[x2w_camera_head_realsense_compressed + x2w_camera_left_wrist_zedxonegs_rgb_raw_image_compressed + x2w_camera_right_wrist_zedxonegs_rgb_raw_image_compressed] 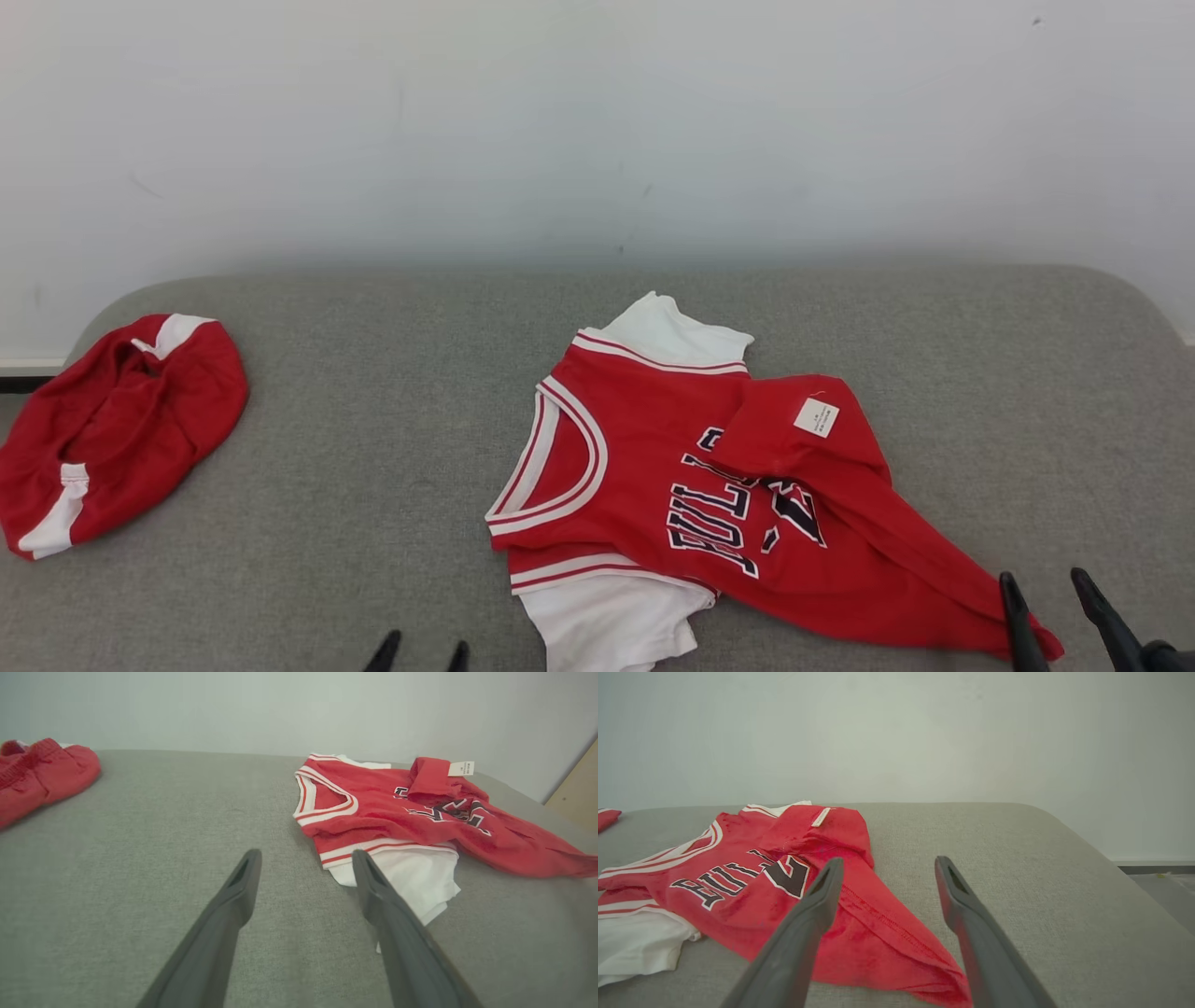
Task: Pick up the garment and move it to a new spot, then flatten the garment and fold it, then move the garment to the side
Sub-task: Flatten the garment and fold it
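The garment [691, 485] is a red jersey with white sleeves and dark lettering, lying crumpled on the grey cushioned surface [392, 392], with one flap folded over its chest and a white tag showing. My left gripper [420, 651] stands open at the bottom edge, just left of the jersey's near white sleeve [411, 877]. In the left wrist view the left gripper [306, 856] is empty, with the garment [402, 807] to its right. My right gripper [1047, 583] is open above the jersey's trailing red hem. From the right wrist, the right gripper [885, 863] straddles the garment [784, 882] hem.
A second red and white garment [112, 420] lies bunched at the surface's far left edge, also seen as the red bundle [37, 774] from the left wrist. A pale wall [597, 121] runs behind. The surface's far right corner is rounded.
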### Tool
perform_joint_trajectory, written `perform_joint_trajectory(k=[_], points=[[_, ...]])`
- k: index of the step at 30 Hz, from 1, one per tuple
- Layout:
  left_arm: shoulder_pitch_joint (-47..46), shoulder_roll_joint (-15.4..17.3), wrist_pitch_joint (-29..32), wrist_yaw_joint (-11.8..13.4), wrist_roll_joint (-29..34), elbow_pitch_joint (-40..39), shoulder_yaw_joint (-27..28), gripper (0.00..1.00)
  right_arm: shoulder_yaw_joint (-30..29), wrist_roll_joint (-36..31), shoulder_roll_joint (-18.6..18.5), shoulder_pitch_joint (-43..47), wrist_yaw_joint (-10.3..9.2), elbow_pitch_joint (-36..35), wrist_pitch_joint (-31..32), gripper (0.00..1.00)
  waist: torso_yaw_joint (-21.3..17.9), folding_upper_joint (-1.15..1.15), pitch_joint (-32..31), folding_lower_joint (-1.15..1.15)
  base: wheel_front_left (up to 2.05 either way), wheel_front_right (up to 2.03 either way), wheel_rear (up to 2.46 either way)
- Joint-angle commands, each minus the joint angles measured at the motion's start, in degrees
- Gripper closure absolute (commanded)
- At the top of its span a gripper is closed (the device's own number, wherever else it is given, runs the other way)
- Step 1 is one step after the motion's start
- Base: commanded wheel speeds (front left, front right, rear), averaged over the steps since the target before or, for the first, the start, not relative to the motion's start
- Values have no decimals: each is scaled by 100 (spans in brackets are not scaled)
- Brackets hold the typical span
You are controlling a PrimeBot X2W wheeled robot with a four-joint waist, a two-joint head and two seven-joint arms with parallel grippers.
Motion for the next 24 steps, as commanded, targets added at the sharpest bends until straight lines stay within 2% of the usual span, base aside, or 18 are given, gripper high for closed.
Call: perform_joint_trajectory(k=[1,5,6,14,19,24], points=[[-131,-36,-12,12,-104,251,-160,0,24,7,-141,-78,3,242,-10,0,-37,-1,68,0,0,0,0],[-331,-124,-29,11,-307,964,-696,0,92,116,-331,-272,3,950,-34,0,-74,-1,159,0,0,0,0],[-331,-124,-29,11,-307,964,-696,0,92,116,-331,-272,3,950,-34,0,-74,-1,159,0,0,0,0],[-816,-267,-57,10,-674,1902,-1478,0,354,244,-562,-814,3,2389,-96,0,-149,-1,305,0,0,0,0],[-1058,-316,-54,10,-790,2068,-1566,0,630,396,-585,-1250,3,3175,-132,0,-196,-1,412,0,0,0,0],[-1317,-349,-55,10,-922,2281,-1719,0,958,580,-495,-1732,3,3633,-136,0,-232,-1,571,0,0,0,0]])
